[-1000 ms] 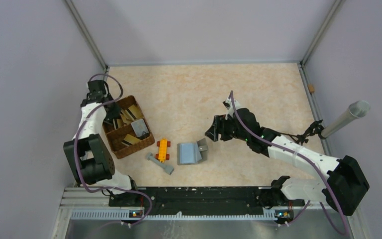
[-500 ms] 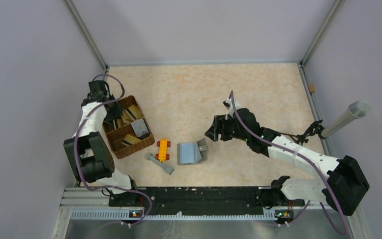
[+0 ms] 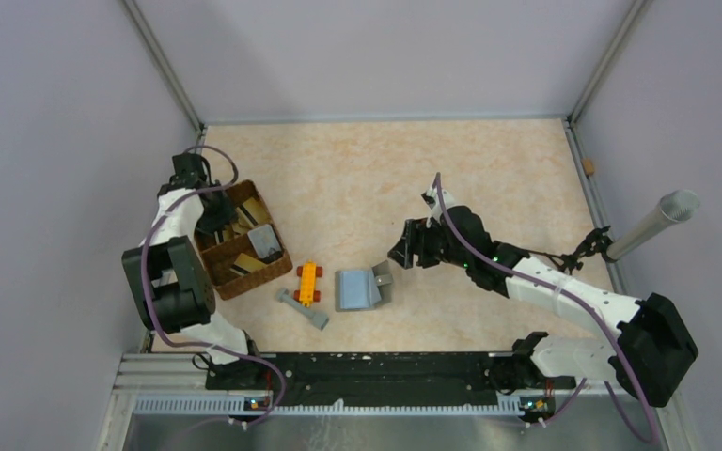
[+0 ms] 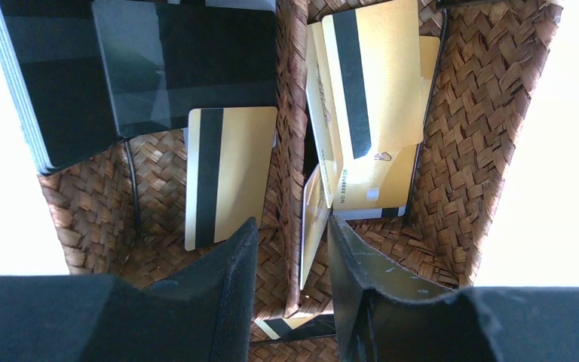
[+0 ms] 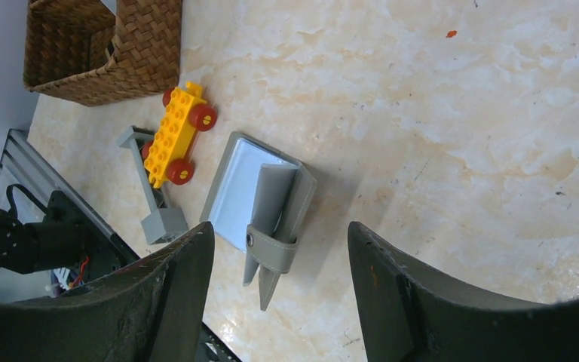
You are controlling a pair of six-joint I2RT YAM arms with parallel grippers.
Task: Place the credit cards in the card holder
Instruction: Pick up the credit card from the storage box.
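Woven brown tray (image 4: 482,151) holds the credit cards (image 4: 377,83): gold striped cards in both compartments and dark cards in one. The left gripper (image 4: 290,222) hangs over the tray divider with its fingers partly spread, pinching nothing. The grey card holder (image 5: 249,192) lies partly open on the table (image 3: 385,169), just beside an orange toy brick (image 5: 175,136). The right gripper (image 5: 279,230) hovers above the holder, fingers spread wide and empty.
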